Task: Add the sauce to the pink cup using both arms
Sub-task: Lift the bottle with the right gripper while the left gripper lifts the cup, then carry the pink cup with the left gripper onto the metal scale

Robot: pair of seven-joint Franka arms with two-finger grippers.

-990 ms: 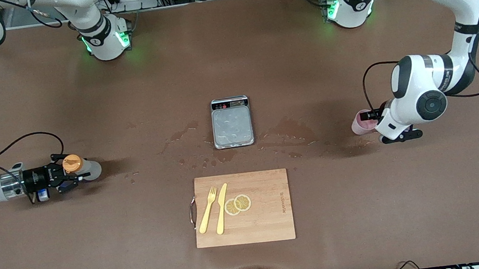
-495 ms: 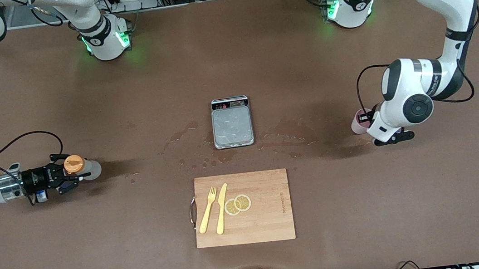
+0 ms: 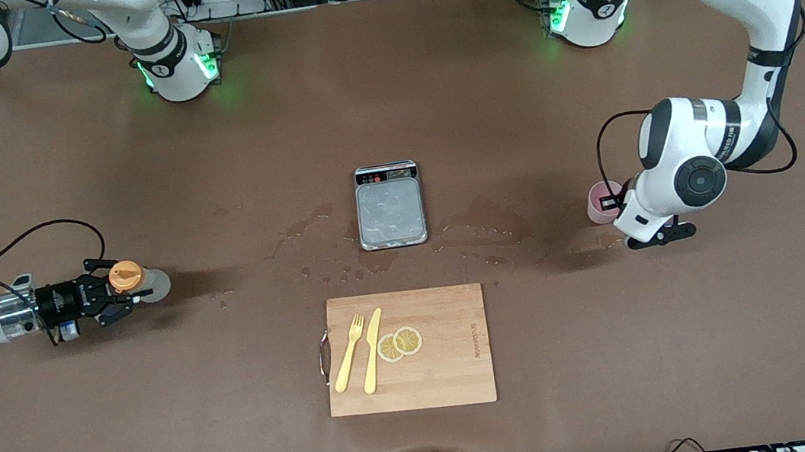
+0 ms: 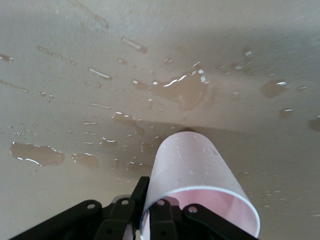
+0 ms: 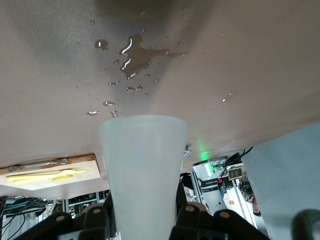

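The sauce [image 3: 151, 286] is a translucent bottle with an orange cap [image 3: 124, 275]. It stands upright near the right arm's end of the table. My right gripper [image 3: 124, 294] reaches in level from the side and is shut on its body. In the right wrist view the sauce bottle [image 5: 142, 170] fills the gap of the right gripper [image 5: 143, 212], with a finger pressed on each flank. The pink cup [image 3: 598, 203] sits near the left arm's end. My left gripper [image 3: 610, 200] pinches its rim. The left wrist view shows the cup [image 4: 192, 172] with one finger of the left gripper [image 4: 149, 206] inside the wall and one outside.
A grey scale [image 3: 390, 205] stands at the table's middle, with wet patches [image 3: 482, 218] around it. Nearer the front camera lies a wooden cutting board [image 3: 456, 346] with a yellow fork [image 3: 349, 354], a yellow knife [image 3: 372, 351] and lemon slices [image 3: 400, 343].
My left gripper has shut on the pink cup's rim, and arm and cup have shifted a little toward the scale. The right gripper has stayed on the sauce bottle, barely moving.
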